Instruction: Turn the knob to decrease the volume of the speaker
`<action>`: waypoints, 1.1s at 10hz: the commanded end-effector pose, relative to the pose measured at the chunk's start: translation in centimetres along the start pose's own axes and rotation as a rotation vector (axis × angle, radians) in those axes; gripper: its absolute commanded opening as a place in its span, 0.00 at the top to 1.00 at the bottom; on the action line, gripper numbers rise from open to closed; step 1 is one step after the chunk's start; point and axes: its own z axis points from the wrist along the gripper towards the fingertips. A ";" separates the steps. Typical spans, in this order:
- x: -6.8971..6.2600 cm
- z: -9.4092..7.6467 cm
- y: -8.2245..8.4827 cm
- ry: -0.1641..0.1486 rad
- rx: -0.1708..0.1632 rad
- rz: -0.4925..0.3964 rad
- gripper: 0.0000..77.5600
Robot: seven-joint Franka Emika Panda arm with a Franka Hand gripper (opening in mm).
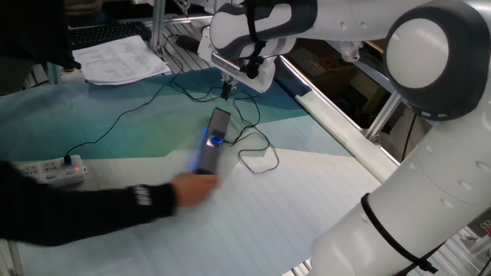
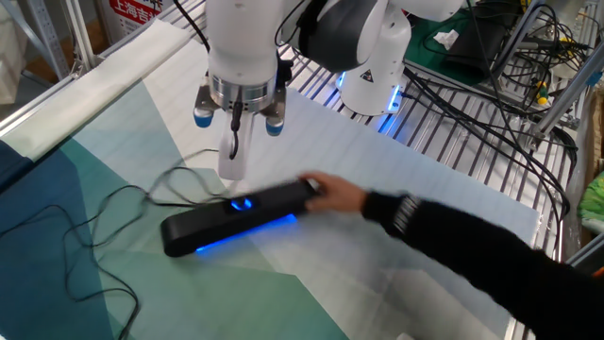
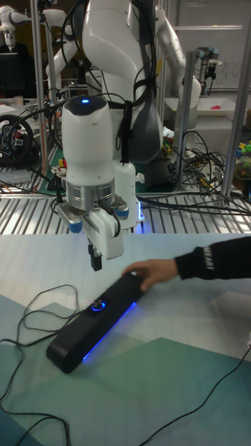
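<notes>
The long black speaker (image 1: 219, 123) (image 2: 203, 220) (image 3: 77, 340) lies on the teal and white cloth, blue light glowing along one side. Its round knob (image 1: 214, 139) (image 2: 242, 203) (image 3: 97, 305), ringed in blue, sits mid-bar. My gripper (image 1: 226, 90) (image 2: 232, 166) (image 3: 95, 262) hangs above the cloth just behind the speaker's middle, clear of the knob, its fingers together with nothing between them. A person's hand (image 1: 196, 188) (image 2: 335, 196) (image 3: 150, 272) in a black sleeve grips one end of the speaker.
A thin black cable (image 1: 257, 157) (image 2: 113, 212) loops over the cloth from the speaker. A white power strip (image 1: 50, 172) lies at the left, papers (image 1: 123, 57) at the back. The person's arm (image 2: 472, 255) crosses the white cloth. Metal grating (image 2: 453, 142) borders the table.
</notes>
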 end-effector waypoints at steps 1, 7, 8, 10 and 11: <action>-0.3 0.0 0.1 -0.027 -0.041 0.068 1.00; -0.3 0.0 0.1 0.016 -0.059 0.127 1.00; -0.3 0.0 0.1 0.012 -0.057 0.132 1.00; -0.4 0.1 0.0 0.016 -0.059 0.151 1.00; -0.9 0.3 -0.1 0.017 -0.059 0.153 1.00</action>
